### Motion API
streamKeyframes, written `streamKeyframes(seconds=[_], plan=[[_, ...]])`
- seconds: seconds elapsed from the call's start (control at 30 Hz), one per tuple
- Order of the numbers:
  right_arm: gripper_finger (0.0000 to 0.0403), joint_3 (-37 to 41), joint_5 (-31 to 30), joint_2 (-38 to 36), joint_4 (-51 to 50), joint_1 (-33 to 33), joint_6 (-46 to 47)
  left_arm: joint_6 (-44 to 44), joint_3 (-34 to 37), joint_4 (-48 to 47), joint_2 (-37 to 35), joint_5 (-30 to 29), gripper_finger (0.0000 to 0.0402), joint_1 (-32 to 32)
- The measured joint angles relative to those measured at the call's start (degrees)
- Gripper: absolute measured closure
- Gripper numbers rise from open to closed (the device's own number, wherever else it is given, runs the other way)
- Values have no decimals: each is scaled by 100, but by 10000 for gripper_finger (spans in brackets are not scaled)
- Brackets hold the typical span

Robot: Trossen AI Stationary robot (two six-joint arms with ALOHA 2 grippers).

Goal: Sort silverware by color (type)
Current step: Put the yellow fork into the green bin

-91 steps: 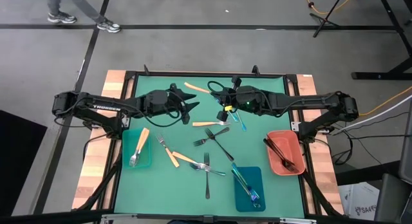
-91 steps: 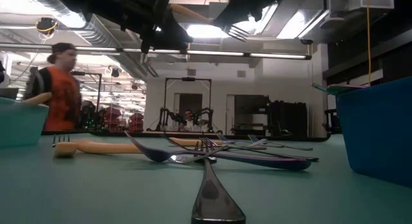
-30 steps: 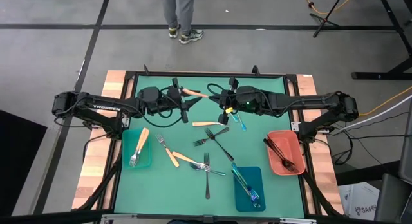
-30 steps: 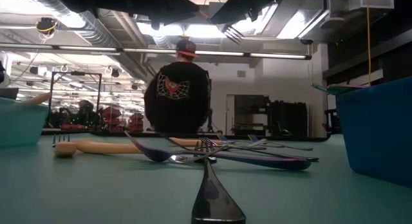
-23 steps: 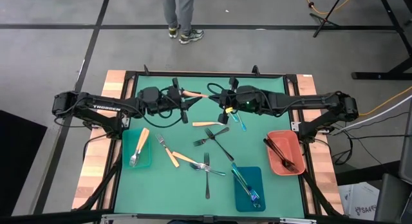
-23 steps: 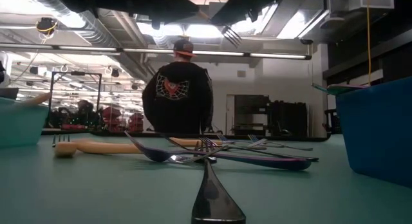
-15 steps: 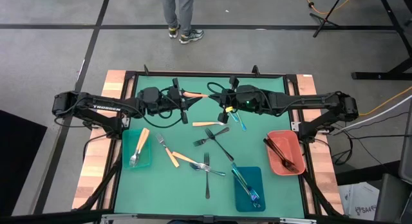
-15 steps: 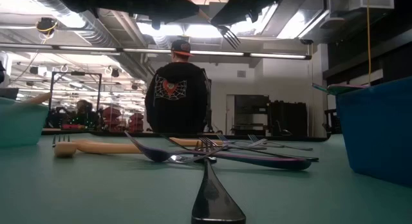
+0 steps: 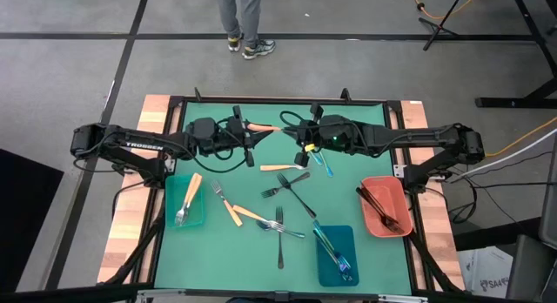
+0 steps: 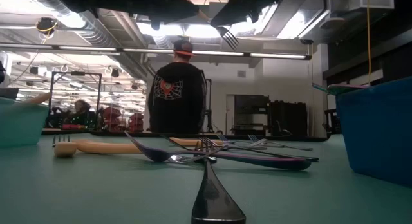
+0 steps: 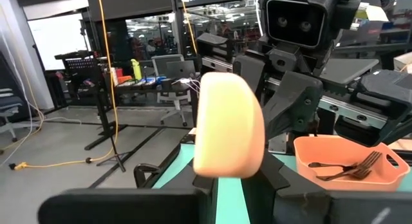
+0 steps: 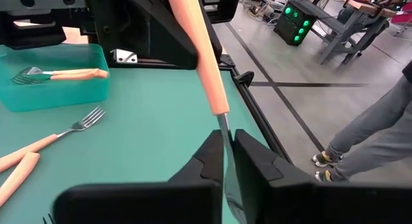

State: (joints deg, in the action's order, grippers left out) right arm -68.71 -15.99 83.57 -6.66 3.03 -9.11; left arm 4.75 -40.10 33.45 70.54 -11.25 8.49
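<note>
An orange-handled fork point(image 9: 264, 126) hangs in the air over the far middle of the green mat, between my two grippers. My left gripper point(image 9: 251, 134) is shut on its handle end, and my right gripper point(image 9: 294, 131) is shut on its metal neck. In the low view its tines point(image 10: 228, 36) show high up under the right gripper. More silverware lies loose on the mat: an orange-handled piece point(image 9: 283, 167), crossed dark forks point(image 9: 291, 186), two orange-handled forks point(image 9: 233, 207) and a dark fork point(image 9: 279, 238). My left gripper pinches the free end of the orange handle point(image 11: 226, 165) between its two fingers. They come level from the table's left, in line with the fork, which is clear of the mat. My right gripper has the thin metal neck point(image 12: 223, 130), just past the orange handle, between its two fingers point(image 12: 257, 161). They slant down from the table's right, along the fork. The handle point(image 12: 203, 53) rises away toward the left gripper.
A teal tray point(image 9: 172, 218) at the left holds two orange-handled pieces. A blue tray point(image 9: 324, 270) near the front holds iridescent pieces, and a salmon tray point(image 9: 369, 218) at the right holds dark ones. A blue utensil point(image 9: 324, 163) lies below the right gripper. A person point(image 10: 174, 89) stands beyond the far edge.
My left gripper has shut on the fork's orange handle end. My left gripper has risen a little, and the fork has stayed in the air. The person beyond the table has moved from the far left to near the middle.
</note>
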Motion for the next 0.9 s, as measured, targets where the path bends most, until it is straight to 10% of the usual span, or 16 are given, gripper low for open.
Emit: streamKeyframes(seconds=[0.47,0.9], plan=[[329,0,7,0,-801,0,-12,-850,-35,-1179,-205,-163,363,-29],[331,2,14,0,-2156,-2,27,-3544,-1993,-6797,-874,718,363,-144]])
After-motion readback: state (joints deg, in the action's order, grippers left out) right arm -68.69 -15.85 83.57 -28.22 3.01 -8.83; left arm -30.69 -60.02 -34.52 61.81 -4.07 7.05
